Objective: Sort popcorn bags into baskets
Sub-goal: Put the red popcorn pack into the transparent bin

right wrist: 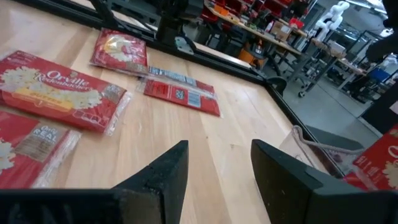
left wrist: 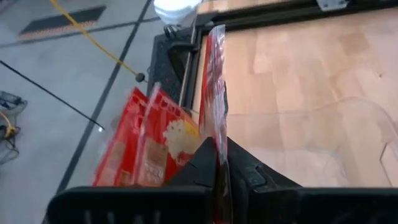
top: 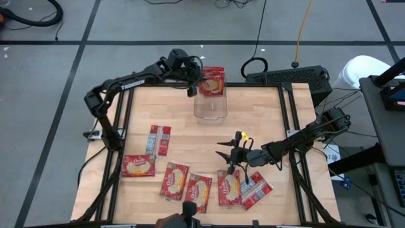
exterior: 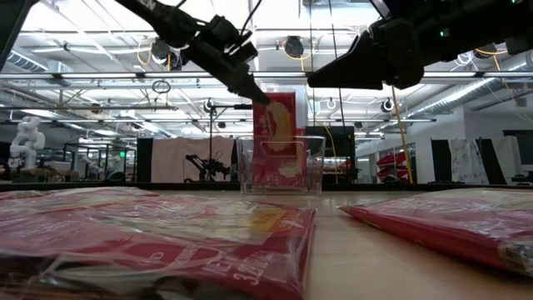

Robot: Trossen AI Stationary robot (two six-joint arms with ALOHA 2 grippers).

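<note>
Wooden surface (top: 266, 120) below, my left hand (top: 192, 88) pinches a popcorn bag (top: 212, 83) upright over the clear basket (top: 211, 109); I should lower it inside before letting go. My right hand (top: 229, 157) waits open.

The left arm (top: 130, 81) is showing the white word "TROSSEN" along its dark upper link in the high view. In the right wrist view, a red popcorn bag (right wrist: 59, 90) lying flat on the desk (right wrist: 205, 149) is carrying white script reading "Orville Redenbacher". Another packet at the picture's edge (right wrist: 28, 149) is showing the word "REAL" on a pale panel. Lettering on the remaining bags is too small or blurred to read.
</note>
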